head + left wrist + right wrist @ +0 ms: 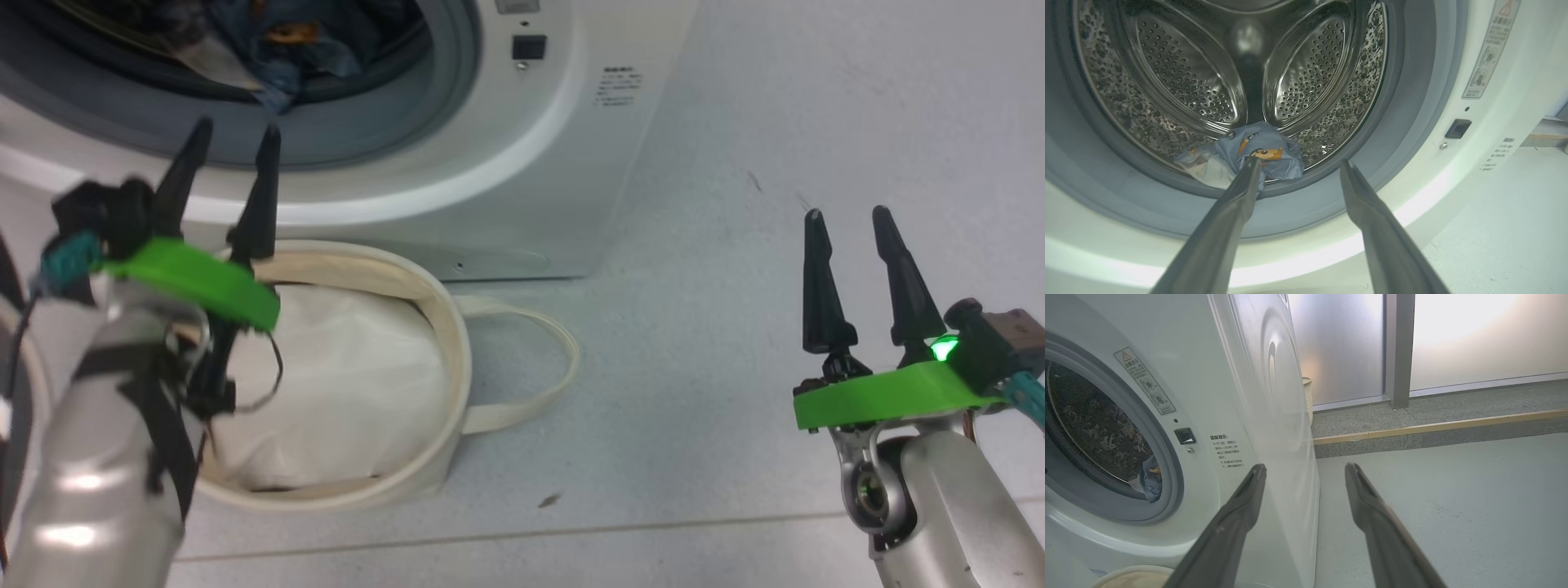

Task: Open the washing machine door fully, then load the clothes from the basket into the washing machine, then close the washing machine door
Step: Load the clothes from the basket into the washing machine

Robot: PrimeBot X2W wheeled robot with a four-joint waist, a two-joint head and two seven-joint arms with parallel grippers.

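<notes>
The white washing machine (522,180) stands with its round mouth uncovered; its open door is just in view at the left. Blue printed clothes (1259,153) lie at the front lip of the steel drum (1180,77), also seen as clothes (286,49) and clothes (1149,484). The cream basket (445,327) sits on the floor against the machine's front, holding white padding (351,384). My left gripper (234,135) hovers open above the basket, fingers aimed at the drum mouth, nothing between them; left gripper (1298,163). My right gripper (849,216) stands open over bare floor at the right, empty; right gripper (1306,467).
Pale floor (735,245) stretches right of the machine. One loop handle (539,359) of the basket lies out on it. Beyond the machine's side run a raised step (1433,426), frosted glass panels and a grey post (1398,351).
</notes>
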